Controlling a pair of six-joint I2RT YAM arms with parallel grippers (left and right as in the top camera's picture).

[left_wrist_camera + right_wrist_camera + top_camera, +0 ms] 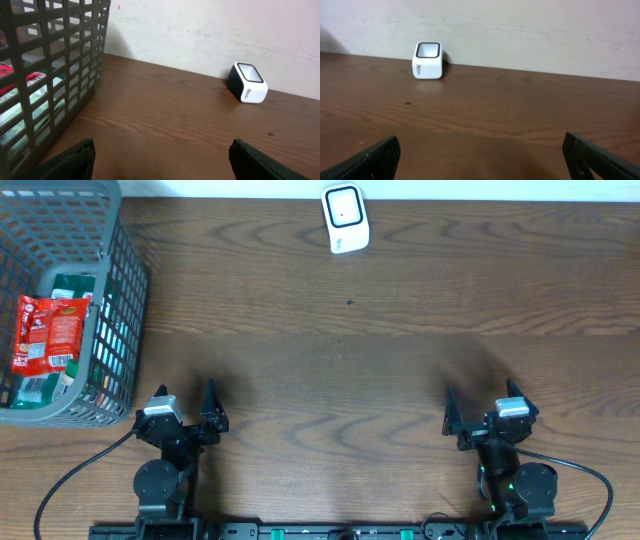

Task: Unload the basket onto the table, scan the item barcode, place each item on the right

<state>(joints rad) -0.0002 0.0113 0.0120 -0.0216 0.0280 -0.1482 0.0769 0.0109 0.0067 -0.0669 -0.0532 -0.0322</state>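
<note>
At ten o'clock on the worktop (330, 360), a grey wire basket (128, 310) is seen, and a red packet (48, 332) is laid inside it on top of green packs (72, 285). Toward twelve o'clock, near the far edge, a small white scanner (345, 218) with a dark window is stood, well apart from the basket. The left hand (185, 392) is found at seven o'clock, just beside the basket's near corner, its fingers (70, 162) spread wide with nothing between them. The right hand (482, 395) is found at five o'clock, likewise spread wide and empty. From the left wrist the scanner is seen at one o'clock with the basket wall at nine; from the right wrist it is seen at eleven o'clock.
</note>
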